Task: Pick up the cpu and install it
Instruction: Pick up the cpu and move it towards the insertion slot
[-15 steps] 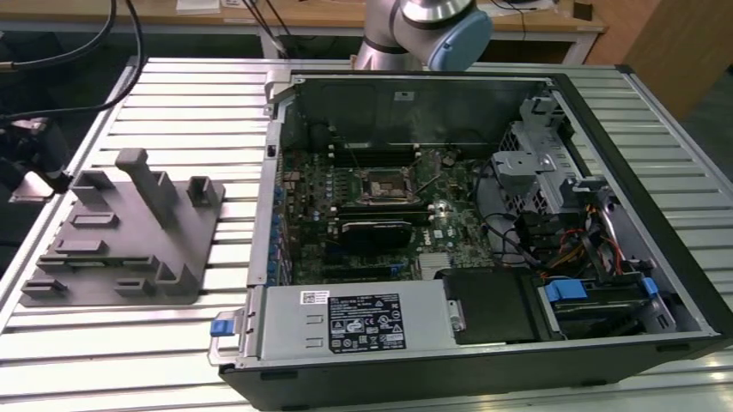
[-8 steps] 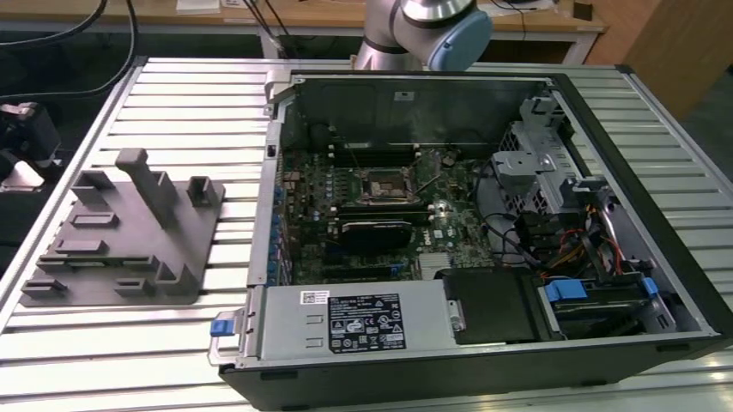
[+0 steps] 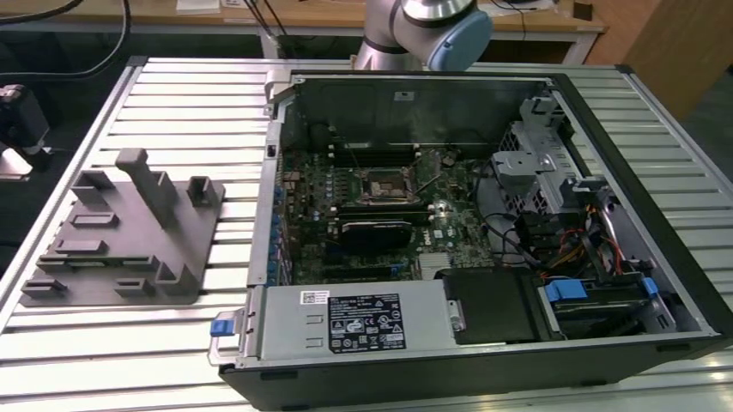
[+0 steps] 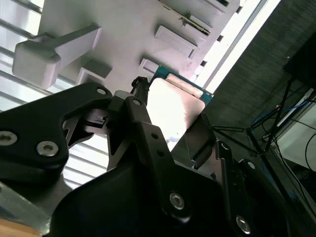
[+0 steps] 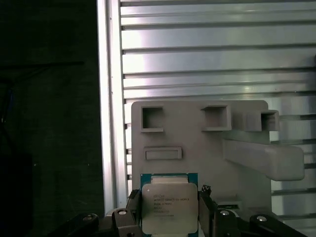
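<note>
Hand [image 5: 169,217] is clamped on the cpu [image 5: 169,202] by two edges, held above the grey block [image 5: 197,133] on the slatted surface [image 5: 197,49]. Only thin edges are gripped, so it could get twisted or dropped if jolted, and pins in the socket [image 3: 384,186] could be bent.

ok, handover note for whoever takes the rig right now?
Gripper: shut on the cpu, one finger on each side edge.
Things: the cpu is held above the grey fixture block, which sits on the slatted table beside the open PC case.
Done: pick-up.
Left: install. The cpu is not yet in the motherboard socket.
</note>
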Robot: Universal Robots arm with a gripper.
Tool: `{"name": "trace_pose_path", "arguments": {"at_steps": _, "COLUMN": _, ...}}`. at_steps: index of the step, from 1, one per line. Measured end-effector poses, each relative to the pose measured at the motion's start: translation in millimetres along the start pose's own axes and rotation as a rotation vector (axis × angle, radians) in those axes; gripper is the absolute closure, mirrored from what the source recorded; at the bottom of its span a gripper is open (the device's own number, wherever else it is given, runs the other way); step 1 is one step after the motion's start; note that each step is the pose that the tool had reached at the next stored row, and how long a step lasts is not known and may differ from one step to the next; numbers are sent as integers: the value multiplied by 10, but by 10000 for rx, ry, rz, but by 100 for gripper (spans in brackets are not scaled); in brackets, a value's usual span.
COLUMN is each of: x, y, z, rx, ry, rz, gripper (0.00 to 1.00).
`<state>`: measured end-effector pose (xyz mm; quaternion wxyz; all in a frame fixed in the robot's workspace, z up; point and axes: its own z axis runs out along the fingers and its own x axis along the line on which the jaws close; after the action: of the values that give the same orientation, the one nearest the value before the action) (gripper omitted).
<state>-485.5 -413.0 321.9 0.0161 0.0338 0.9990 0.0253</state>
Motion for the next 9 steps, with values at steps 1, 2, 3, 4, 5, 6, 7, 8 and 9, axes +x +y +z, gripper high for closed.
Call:
{"name": "trace_pose_path", "arguments": {"at_steps": 1, "x": -1, "y": 2, "z": -26, "rx": 0, "ry": 0, "rz": 0, "gripper": 45}}
{"name": "trace_pose_path", "arguments": {"at_steps": 2, "x": -2, "y": 3, "z": -51, "rx": -1, "ry": -1, "rz": 0, "gripper": 45}}
{"name": "trace_pose_path", "arguments": {"at_steps": 3, "x": -2, "y": 4, "z": -77, "rx": 0, "ry": 0, "rz": 0, "gripper": 45}}
{"name": "trace_pose_path", "arguments": {"at_steps": 4, "x": -3, "y": 6, "z": -104, "rx": 0, "ry": 0, "rz": 0, "gripper": 45}}
{"name": "trace_pose_path", "arguments": {"at_steps": 5, "x": -4, "y": 7, "z": -128, "rx": 0, "ry": 0, "rz": 0, "gripper": 45}}
{"name": "trace_pose_path", "arguments": {"at_steps": 6, "x": -5, "y": 8, "z": -152, "rx": 0, "ry": 0, "rz": 0, "gripper": 45}}
{"name": "trace_pose_path", "arguments": {"at_steps": 7, "x": -5, "y": 10, "z": -177, "rx": 0, "ry": -1, "rz": 0, "gripper": 45}}
{"name": "trace_pose_path", "arguments": {"at_steps": 8, "x": -6, "y": 11, "z": -202, "rx": 0, "ry": 0, "rz": 0, "gripper": 45}}
{"name": "trace_pose_path", "arguments": {"at_steps": 9, "x": -7, "y": 12, "z": -225, "rx": 0, "ry": -1, "rz": 0, "gripper": 45}}
